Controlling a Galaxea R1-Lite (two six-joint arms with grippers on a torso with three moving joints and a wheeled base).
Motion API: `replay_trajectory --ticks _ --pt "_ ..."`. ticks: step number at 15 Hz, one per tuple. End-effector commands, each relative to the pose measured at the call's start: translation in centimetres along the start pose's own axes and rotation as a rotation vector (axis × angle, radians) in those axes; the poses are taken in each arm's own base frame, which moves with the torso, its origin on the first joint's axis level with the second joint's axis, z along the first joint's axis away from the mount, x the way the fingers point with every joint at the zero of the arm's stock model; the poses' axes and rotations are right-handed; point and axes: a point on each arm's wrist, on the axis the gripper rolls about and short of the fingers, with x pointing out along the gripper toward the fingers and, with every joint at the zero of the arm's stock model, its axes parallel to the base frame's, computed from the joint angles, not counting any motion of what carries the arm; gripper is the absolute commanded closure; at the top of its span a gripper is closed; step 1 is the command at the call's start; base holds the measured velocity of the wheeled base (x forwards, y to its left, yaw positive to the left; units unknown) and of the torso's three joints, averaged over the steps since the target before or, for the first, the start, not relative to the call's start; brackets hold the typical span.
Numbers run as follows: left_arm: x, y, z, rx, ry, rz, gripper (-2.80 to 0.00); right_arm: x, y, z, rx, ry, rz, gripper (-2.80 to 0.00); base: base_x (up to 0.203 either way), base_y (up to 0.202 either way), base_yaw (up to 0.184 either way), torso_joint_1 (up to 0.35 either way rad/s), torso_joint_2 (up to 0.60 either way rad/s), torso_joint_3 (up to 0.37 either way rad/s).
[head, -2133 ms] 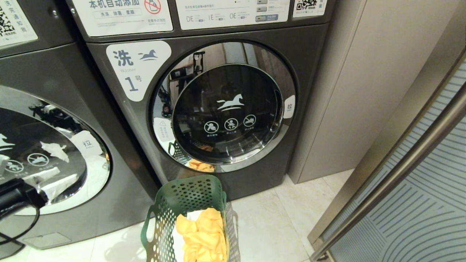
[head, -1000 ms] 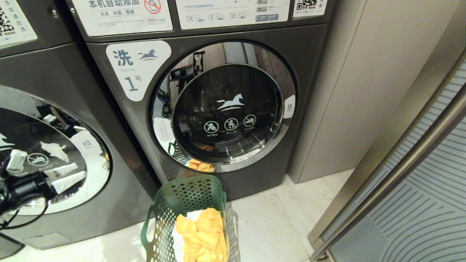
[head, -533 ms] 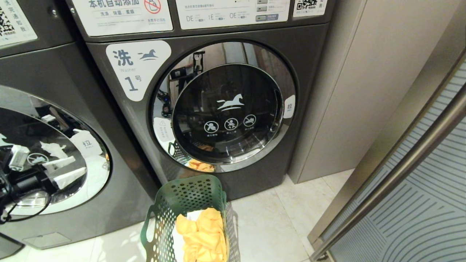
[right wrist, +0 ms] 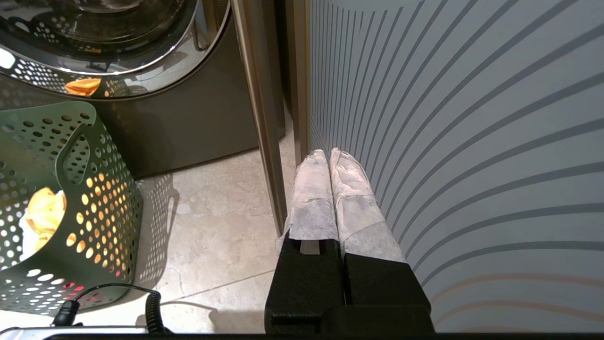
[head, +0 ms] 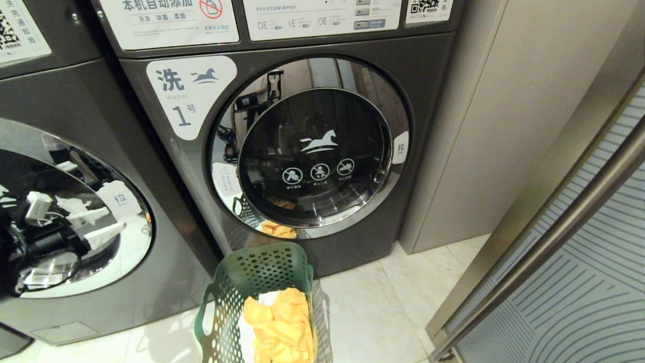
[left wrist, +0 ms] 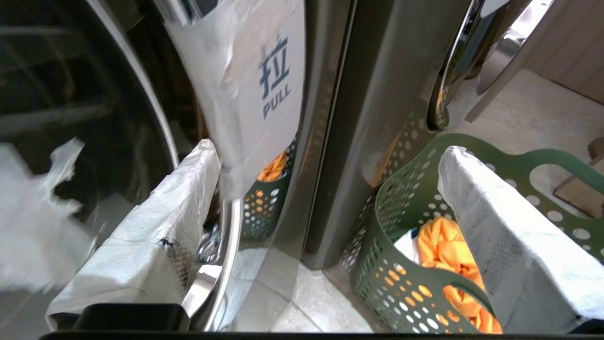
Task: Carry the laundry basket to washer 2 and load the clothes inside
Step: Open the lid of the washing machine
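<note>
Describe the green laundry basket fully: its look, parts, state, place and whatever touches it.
The laundry basket is dark green, plastic by the look of it, with round holes all over its walls, a flared rim and oval cut-out handles. It stands upright on the pale tiled floor, just in front of the washer marked 1, whose chrome door ring mirrors it. Inside lie a mustard-yellow garment and a white garment. Neither gripper touches it.

Left washer (head: pixel 75 166) running off the head view's left edge with its number label out of sight, laundry basket (head: pixel 252 282) being cropped at the bottom, white garment (head: pixel 264 298) mostly lying under the yellow one (head: pixel 279 327), perhaps more beneath
</note>
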Motion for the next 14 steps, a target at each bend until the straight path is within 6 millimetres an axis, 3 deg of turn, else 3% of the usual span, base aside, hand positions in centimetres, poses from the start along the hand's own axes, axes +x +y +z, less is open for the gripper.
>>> replay_trajectory --ticks 1,9,14 --pt "0.8 0.1 0.1 0.008 -0.008 -0.023 -2.8 0.0 0.0 0.0 0.0 0.0 0.001 0.0 0.0 0.0 0.0 0.0 0.0 0.0" --pt "2.0 0.4 0.2 0.014 -0.018 -0.05 -2.8 0.0 0.0 0.0 0.0 0.0 0.0 0.0 0.0 0.0 0.0 0.0 0.0 0.0" --pt "3.0 0.4 -0.8 -0.006 -0.016 -0.076 -2.8 0.0 0.0 0.0 0.0 0.0 0.0 0.0 0.0 0.0 0.0 0.0 0.0 0.0"
